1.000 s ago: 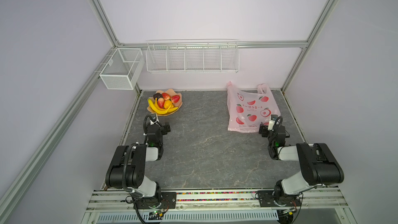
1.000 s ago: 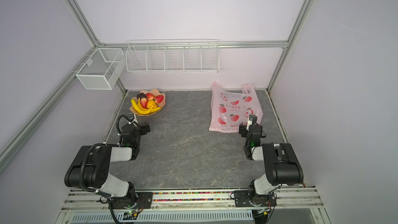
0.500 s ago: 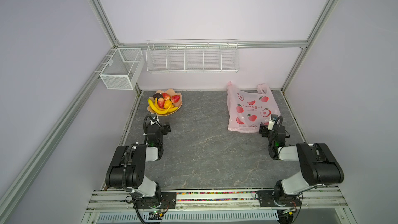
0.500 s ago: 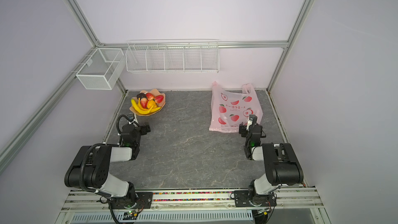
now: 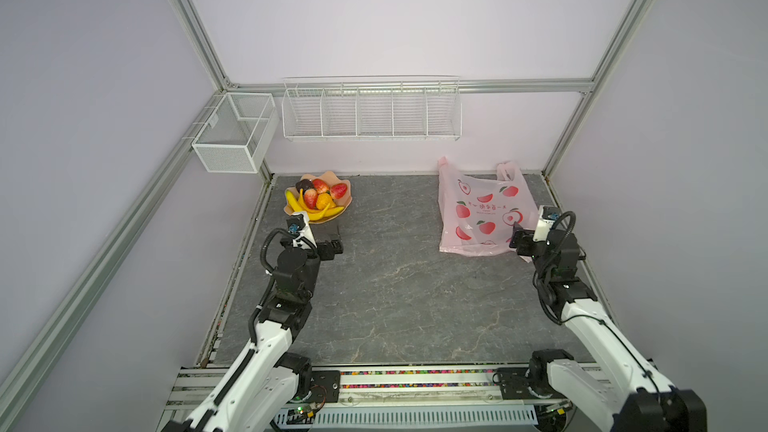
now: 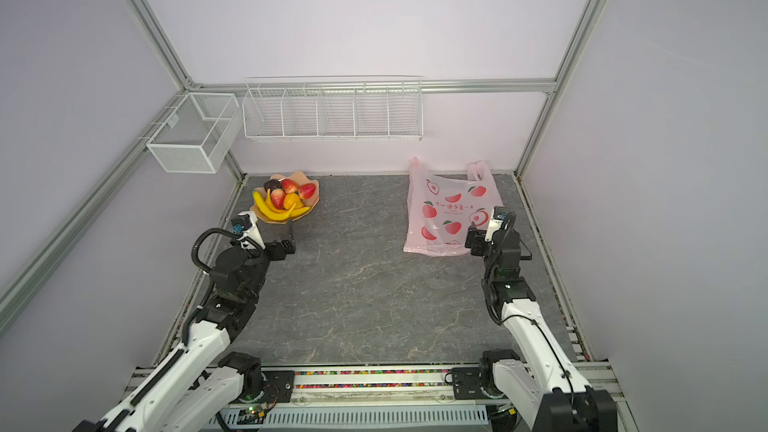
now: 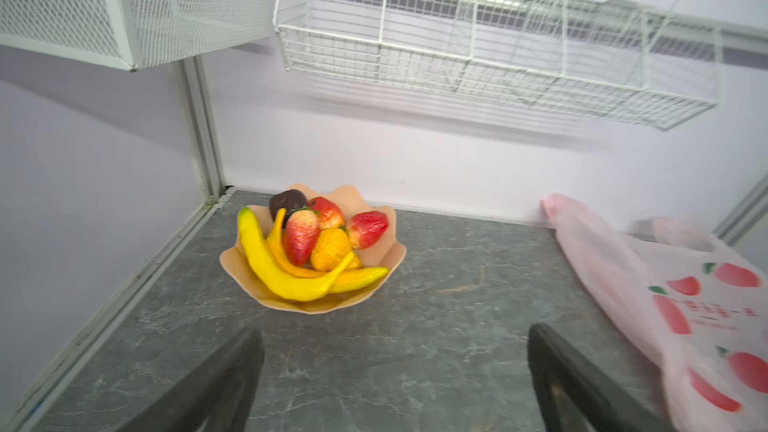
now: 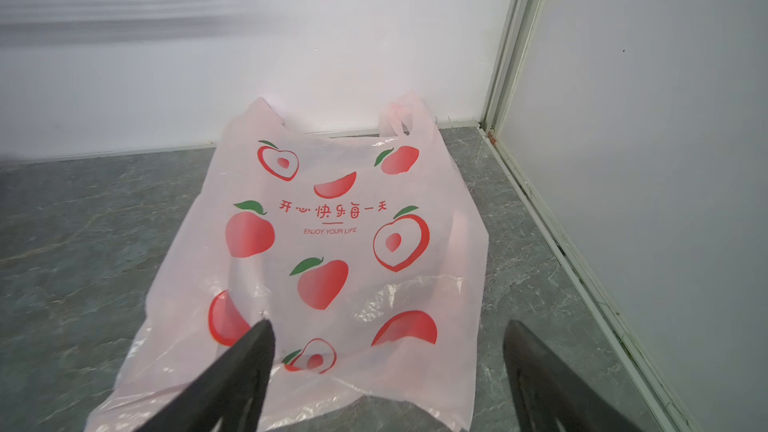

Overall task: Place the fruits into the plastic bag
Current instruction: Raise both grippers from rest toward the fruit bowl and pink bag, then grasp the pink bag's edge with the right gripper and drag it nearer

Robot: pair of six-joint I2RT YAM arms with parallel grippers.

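Right wrist, crinkled translucent plastic bag [image 8: 332, 243]

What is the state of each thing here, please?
fruits: piled in the dish, none bagged
dish: upright on the table
plastic bag: flat on the table, looks empty
left gripper: open, empty, facing the dish
right gripper: open, empty, at the bag's near edge

The grey stone-patterned bench [image 5: 395, 284] carries two things. A scalloped peach-coloured dish [image 5: 348, 195] sits at eleven o'clock by the back wall; the plastic bag [image 5: 482, 209] lies at one o'clock, well apart.
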